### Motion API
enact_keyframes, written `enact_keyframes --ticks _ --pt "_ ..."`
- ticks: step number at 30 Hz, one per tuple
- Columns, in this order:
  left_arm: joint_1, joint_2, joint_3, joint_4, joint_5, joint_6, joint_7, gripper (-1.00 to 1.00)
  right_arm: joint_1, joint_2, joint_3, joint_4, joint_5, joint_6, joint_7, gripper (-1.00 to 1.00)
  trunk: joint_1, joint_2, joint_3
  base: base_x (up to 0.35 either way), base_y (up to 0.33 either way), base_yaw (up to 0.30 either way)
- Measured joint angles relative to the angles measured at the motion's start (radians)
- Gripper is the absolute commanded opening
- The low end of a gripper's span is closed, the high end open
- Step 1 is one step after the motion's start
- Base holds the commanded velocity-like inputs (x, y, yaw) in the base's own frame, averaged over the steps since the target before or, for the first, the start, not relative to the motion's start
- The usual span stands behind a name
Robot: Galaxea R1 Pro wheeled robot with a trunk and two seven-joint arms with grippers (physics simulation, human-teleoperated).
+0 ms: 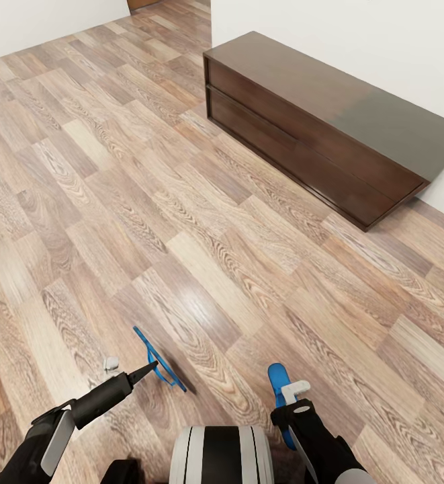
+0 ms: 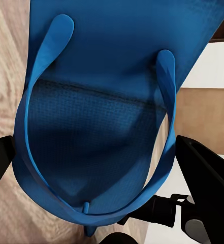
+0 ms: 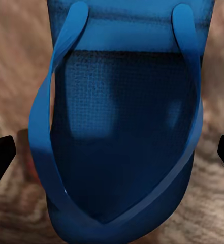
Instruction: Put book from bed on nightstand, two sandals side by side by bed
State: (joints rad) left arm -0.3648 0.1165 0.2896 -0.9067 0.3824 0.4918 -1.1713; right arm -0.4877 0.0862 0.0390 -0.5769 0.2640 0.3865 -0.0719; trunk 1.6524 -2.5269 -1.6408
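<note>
A: Each arm is carrying a blue sandal, left gripper [image 1: 156,365] clamping the left sandal [image 1: 158,359], right gripper [image 1: 294,390] clamping the right sandal [image 1: 277,383].

B: Thin holds, though; either could be slipping onto the wood floor [image 1: 181,235] nearby, no bed showing

Both arms low over wood floor [image 1: 181,222], a blue sandal at each.
L gripper [image 1: 131,372] w/ sandal [image 1: 158,359] edge-on; R gripper [image 1: 295,396] w/ sandal [image 1: 277,378]; dark cabinet [image 1: 316,128] by wall.
</note>
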Motion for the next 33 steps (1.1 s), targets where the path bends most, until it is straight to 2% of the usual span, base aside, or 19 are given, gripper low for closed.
enact_keyframes --ticks 1,2,33 --pt "0.000 0.000 0.000 0.000 0.000 0.000 0.000 -1.00 0.000 0.000 0.000 0.000 0.000 0.000 0.000 1.00 0.000 0.000 0.000 0.000 0.000 0.000" --pt "0.000 0.000 0.000 0.000 0.000 0.000 0.000 -1.00 0.000 0.000 0.000 0.000 0.000 -0.001 0.000 -1.00 0.000 0.000 0.000 0.000 0.000 0.000" --pt "0.000 -0.007 0.000 0.000 -0.001 0.000 0.002 -1.00 0.000 0.000 0.001 0.000 0.004 0.000 0.000 -1.00 0.000 0.000 0.000 0.000 0.000 0.000"
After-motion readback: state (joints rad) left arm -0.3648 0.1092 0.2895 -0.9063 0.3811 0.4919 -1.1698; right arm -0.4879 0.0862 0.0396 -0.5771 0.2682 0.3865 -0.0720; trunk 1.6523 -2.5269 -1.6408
